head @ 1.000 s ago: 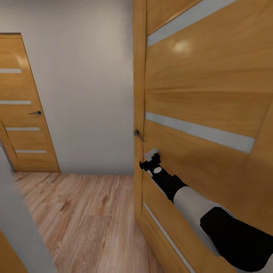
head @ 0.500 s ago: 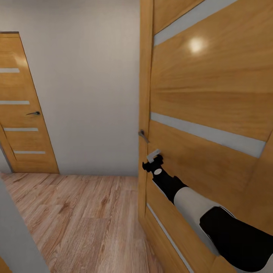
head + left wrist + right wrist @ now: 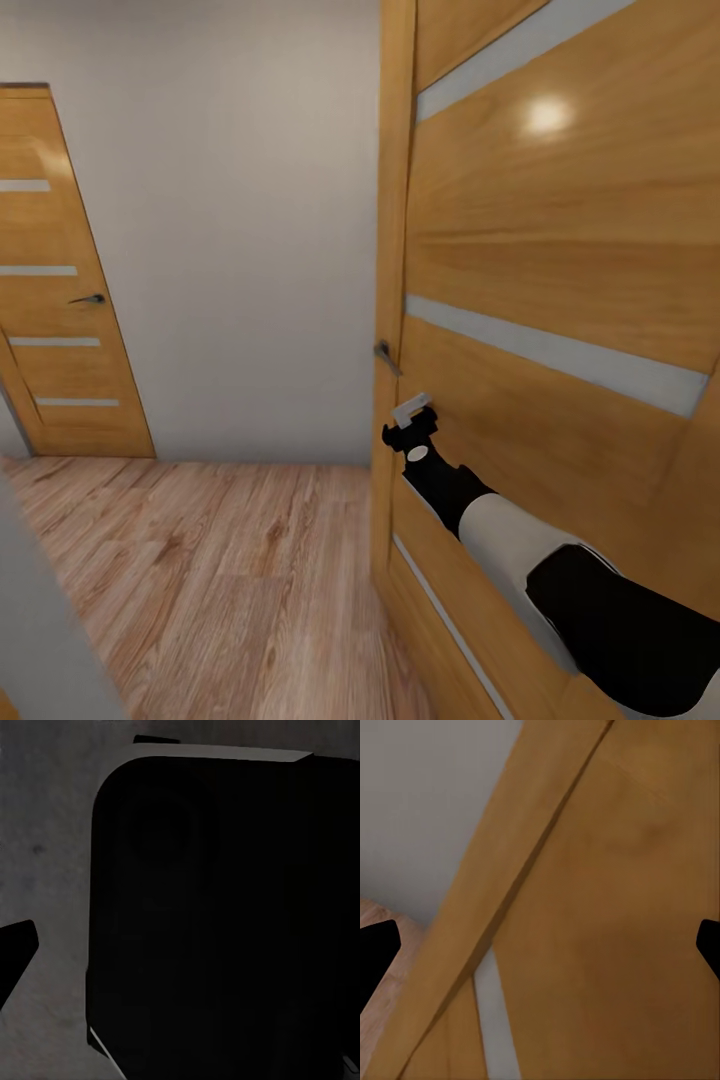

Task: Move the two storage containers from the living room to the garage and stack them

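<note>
The storage containers are out of view; I am in a narrow hallway. My right arm reaches forward along an orange wooden door point(image 3: 560, 260). The right gripper point(image 3: 410, 415) sits against the door face, just below its metal handle point(image 3: 386, 355). In the right wrist view, the right gripper point(image 3: 540, 945) is open and holds nothing. Its dark fingertips point(image 3: 375, 949) stand at the frame's two sides, with the door's wood point(image 3: 607, 930) close ahead. In the left wrist view, one fingertip point(image 3: 13, 952) stands far out to the side before a large black shape point(image 3: 225, 907).
A grey wall point(image 3: 240, 230) closes the hallway ahead. A second orange door point(image 3: 60, 300) stands shut at the left. Pale wood plank flooring point(image 3: 220, 570) runs between them. A grey edge point(image 3: 30, 620) intrudes at the lower left, close to me.
The near door's edge has swung to the right while the far door stayed put. My right gripper has gone right with it, still against the door face.
</note>
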You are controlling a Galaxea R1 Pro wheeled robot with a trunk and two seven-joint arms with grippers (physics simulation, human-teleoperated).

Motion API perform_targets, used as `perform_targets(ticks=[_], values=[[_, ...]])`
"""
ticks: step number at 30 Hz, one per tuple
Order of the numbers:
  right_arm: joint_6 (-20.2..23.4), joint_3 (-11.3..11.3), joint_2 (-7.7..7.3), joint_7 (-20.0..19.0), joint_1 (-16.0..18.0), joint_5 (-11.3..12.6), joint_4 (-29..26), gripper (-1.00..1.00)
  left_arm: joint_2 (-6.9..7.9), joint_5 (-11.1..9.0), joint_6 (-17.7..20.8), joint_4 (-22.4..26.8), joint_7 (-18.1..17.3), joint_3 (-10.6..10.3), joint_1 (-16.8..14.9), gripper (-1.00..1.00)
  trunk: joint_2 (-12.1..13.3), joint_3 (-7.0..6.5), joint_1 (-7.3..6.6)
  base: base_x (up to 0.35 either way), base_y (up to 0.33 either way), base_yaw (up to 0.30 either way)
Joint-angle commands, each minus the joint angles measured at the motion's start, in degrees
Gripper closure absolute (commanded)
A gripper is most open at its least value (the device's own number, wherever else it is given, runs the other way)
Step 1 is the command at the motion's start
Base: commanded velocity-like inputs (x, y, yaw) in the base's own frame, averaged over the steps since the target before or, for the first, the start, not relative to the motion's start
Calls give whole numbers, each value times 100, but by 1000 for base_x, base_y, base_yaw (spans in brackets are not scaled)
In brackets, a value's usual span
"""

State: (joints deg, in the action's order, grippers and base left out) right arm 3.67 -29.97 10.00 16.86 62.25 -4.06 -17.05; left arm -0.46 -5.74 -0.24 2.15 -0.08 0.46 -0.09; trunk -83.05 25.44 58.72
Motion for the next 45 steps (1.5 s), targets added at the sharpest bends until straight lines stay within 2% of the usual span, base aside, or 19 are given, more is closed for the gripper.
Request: perform_targets(ticks=[1,19,39,45], values=[[44,-2,0,61,7,-69,-1,-100,0,-59,-2,4,-1,0,0,-100,-2,5,1,165,0,0],[46,0,0,82,7,-58,-1,-100,-7,-59,-2,4,-1,-2,0,-100,-2,5,1,213,0,0],[42,26,0,199,7,-46,48,-100,-7,-59,-2,5,-1,-1,0,-100,-2,5,1,14,0,0],[38,35,-197,262,7,-42,108,-100,-7,-59,-3,4,-1,0,0,-100,-2,5,1,0,0,0]])
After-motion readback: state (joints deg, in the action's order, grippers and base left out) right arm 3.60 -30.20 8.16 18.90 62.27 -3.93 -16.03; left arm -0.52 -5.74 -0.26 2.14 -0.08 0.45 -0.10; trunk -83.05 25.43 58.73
